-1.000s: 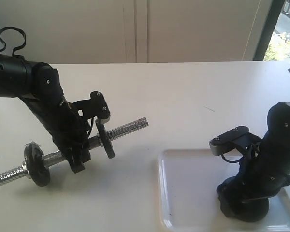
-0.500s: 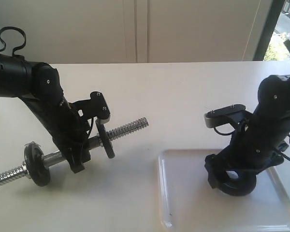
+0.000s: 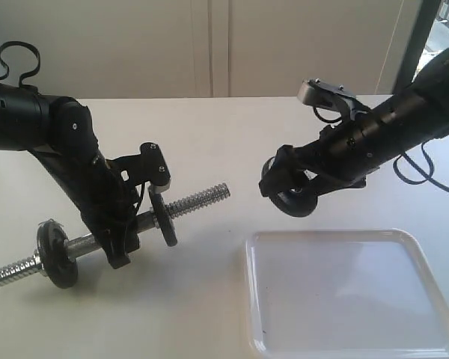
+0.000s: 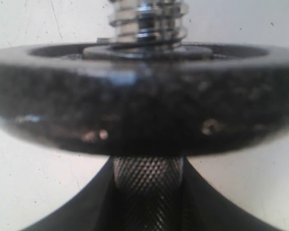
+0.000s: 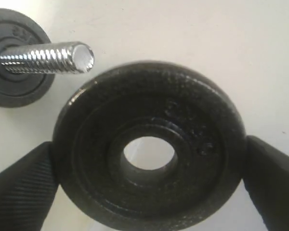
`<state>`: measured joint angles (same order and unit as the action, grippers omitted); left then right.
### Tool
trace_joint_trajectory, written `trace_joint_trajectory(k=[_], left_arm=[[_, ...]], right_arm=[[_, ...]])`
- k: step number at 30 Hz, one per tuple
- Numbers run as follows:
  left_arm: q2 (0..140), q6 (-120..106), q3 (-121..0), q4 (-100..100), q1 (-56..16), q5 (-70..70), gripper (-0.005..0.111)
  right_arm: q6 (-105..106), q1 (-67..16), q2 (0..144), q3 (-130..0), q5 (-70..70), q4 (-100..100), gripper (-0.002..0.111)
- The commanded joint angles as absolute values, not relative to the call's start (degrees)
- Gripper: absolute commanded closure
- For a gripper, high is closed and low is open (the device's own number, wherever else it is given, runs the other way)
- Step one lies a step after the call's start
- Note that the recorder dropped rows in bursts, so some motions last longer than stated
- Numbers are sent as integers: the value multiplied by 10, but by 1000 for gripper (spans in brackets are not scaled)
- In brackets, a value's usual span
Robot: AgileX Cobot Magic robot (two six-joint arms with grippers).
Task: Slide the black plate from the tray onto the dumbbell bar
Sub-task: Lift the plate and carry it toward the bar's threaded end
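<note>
Weighing the hazards from the biggest piece down: the white table (image 3: 232, 127) is hard and bare under the gap between the arms. A dropped disc would likely land there or on the tray (image 3: 337, 299), which lies empty below the right arm.

The left gripper (image 3: 118, 243) is clenched on the knurled middle of the dumbbell bar (image 3: 198, 199). It holds the bar tilted, with the free threaded end raised toward the right. If that grasp lets the rod twist or sag, the target would wander.

The right gripper (image 3: 290, 191) is clamped on the black plate (image 5: 197, 115), its pads (image 5: 24, 185) pressing opposite points on the rim. The plate hangs in the air above the table, off the tray and apart from the bar tip. Only its edge is pinched, so I judge that a knock against the thread could pivot or free the disc.

In the right wrist view the bar tip sits beside the rim, not in line with the centre hole. Pushing forward like this would strike the plate's face. The coarse threads could also catch the hole's lip and jam it.

As for room, open table lies between plate and tip, with nothing standing in that path. On the bar, bare thread runs from the tip to the fitted disc (image 3: 163, 218), which acts as the stop. The tray's low rim sits beneath the line of travel.
</note>
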<state>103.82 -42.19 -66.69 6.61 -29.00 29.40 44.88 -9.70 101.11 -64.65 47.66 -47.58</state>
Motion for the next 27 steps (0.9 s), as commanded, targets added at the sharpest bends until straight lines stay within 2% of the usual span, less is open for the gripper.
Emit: trace_joint_trajectory(k=[1, 4, 13, 27], left_arm=[[1006, -422, -678, 89, -292, 287, 107], [1006, -422, -678, 90, -294, 287, 107], [1006, -435, -678, 101, -294, 285, 107], [1006, -435, -678, 101, -294, 286, 107]], right_arm=[[566, -53, 1076, -680, 611, -645, 108], [596, -40, 1129, -700, 664, -725, 108], [642, -40, 1225, -709, 682, -890, 108], [642, -74, 1255, -708, 700, -933, 108]])
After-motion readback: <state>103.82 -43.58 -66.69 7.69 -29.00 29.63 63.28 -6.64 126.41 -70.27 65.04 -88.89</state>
